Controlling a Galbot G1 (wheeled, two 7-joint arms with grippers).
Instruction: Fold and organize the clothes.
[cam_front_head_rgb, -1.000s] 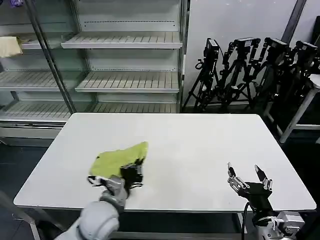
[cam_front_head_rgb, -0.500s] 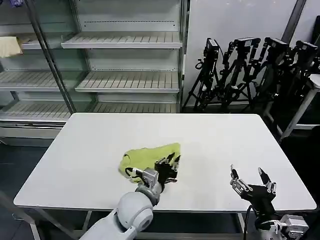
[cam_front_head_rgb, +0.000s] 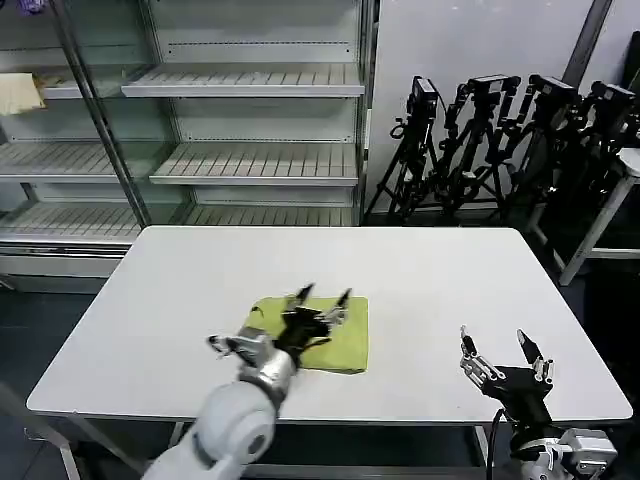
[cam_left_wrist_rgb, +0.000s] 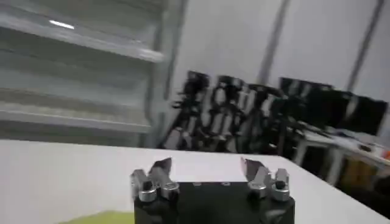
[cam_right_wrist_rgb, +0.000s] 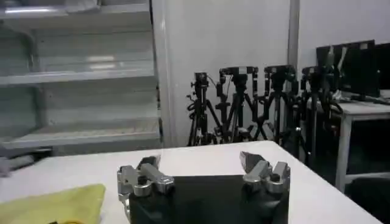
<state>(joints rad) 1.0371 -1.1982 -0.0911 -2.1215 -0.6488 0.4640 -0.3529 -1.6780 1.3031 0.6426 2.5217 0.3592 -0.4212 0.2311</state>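
Jaws of left gripper (cam_front_head_rgb: 322, 297) spread, above folded T-shirt (cam_front_head_rgb: 345, 340).

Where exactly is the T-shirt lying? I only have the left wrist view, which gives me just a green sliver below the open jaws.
Observer: In the head view, the T-shirt lies as a roughly rectangular folded bundle on the table, near the front edge and a little left of centre.
Operator: How does the left arm sit relative to it?
Observer: The left gripper is over the middle of the bundle, jaws open and pinching no fabric.
Operator: And the other arm?
Observer: The right gripper hangs by the table's front right, jaws open and well apart from the T-shirt.
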